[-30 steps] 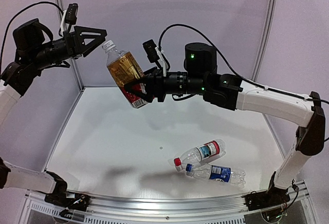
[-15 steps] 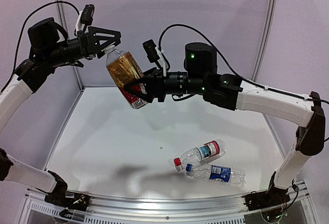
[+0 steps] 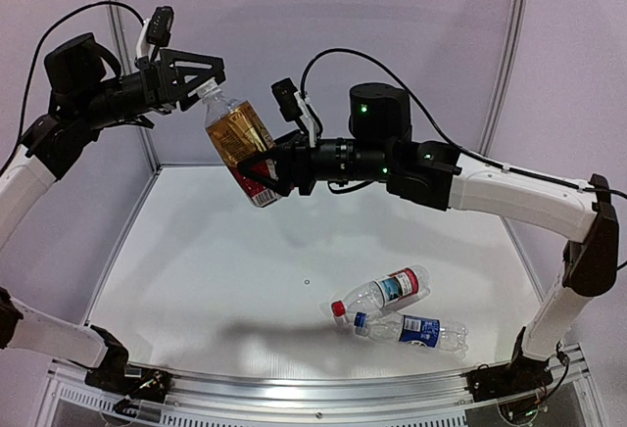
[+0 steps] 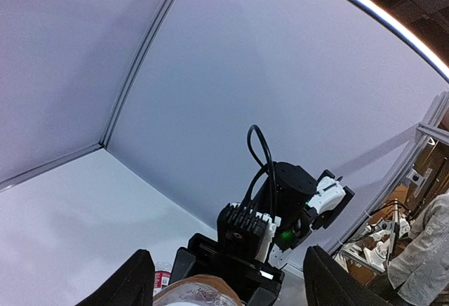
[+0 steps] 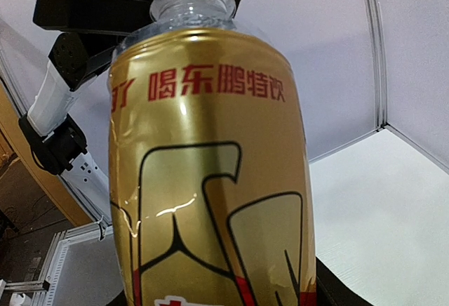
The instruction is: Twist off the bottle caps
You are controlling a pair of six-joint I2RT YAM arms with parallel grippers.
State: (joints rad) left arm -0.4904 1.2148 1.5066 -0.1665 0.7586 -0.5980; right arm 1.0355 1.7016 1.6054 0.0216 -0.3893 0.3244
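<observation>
Two bottles (image 3: 397, 307) lie capped on the bench (image 3: 196, 251); the right fingers (image 3: 257, 177) clamp the amber bottle (image 3: 238, 138) low and tilted, offering its neck to the left fingers (image 3: 206, 78), spread open astride it, seemingly for twisting.

The amber bottle (image 5: 210, 180) overruns the right wrist view's top and bottom edges; the left wrist view's lower edge leaves only its top showing.

White arm links (image 3: 519, 192), black joints (image 3: 593, 251), black looping cables (image 3: 343, 50), green LEDs (image 3: 364, 108), black triangular jaws.
</observation>
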